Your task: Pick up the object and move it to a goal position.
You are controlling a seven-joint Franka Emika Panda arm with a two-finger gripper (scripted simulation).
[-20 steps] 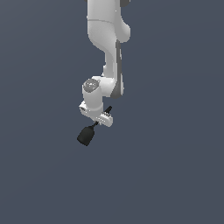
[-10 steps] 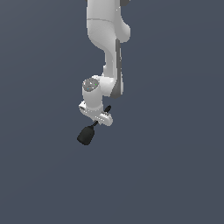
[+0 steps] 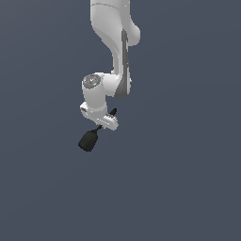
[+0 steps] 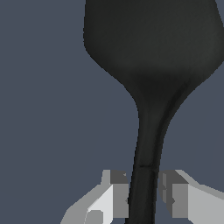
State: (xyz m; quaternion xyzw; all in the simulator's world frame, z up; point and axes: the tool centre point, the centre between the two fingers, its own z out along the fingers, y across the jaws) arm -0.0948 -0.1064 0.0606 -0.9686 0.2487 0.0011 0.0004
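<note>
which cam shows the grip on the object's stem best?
Wrist view: the stem fills the frame up close, running between the two fingers of the gripper, which sit against its sides. Exterior view shows the whole object hanging under the gripper, but the contact is too small to judge.

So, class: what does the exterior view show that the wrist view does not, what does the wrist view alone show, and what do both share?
Only the exterior view shows the white arm reaching down and the whole object hanging below the hand, tilted. Only the wrist view shows the two fingers close on either side of the thin stem. It also shows how the stem widens into the head. Both show the black object, held by its stem, against a plain grey background.
</note>
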